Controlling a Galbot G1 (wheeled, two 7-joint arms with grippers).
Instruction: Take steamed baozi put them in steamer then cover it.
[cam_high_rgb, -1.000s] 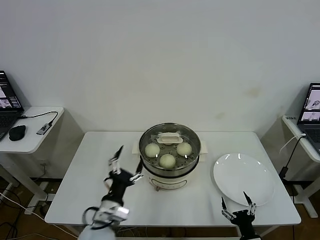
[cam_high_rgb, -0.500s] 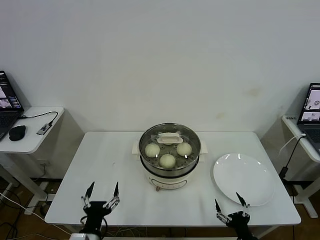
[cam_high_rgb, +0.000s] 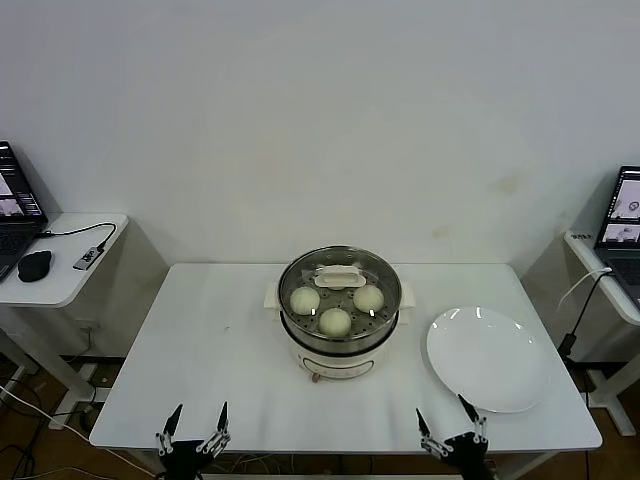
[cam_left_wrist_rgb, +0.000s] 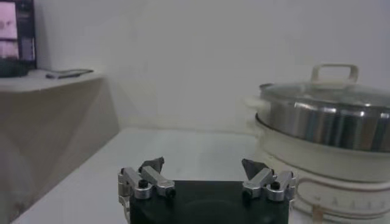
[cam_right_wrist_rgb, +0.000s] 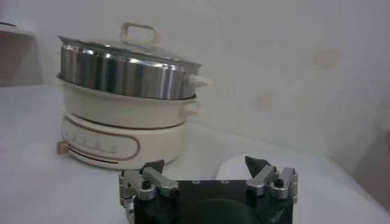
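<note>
The steamer (cam_high_rgb: 338, 338) stands at the table's middle, a steel basket on a cream-white pot base. Three steamed baozi (cam_high_rgb: 335, 321) show through the clear glass cover (cam_high_rgb: 340, 276), which sits on the basket with its cream handle on top. The wrist views show the covered steamer (cam_left_wrist_rgb: 323, 122) (cam_right_wrist_rgb: 122, 73) from the side. My left gripper (cam_high_rgb: 196, 432) is open and empty at the table's front left edge. The right gripper (cam_high_rgb: 447, 432) is open and empty at the front right edge, near the plate. Both are far from the steamer.
A white plate (cam_high_rgb: 488, 358) lies bare on the table's right side. Side desks with laptops flank the table, the left one (cam_high_rgb: 60, 255) carrying a mouse. The white table (cam_high_rgb: 210, 340) spreads around the steamer.
My left arm has pulled back from beside the steamer to the table's front edge. The right gripper has shifted slightly left. The steamer and cover have not moved.
</note>
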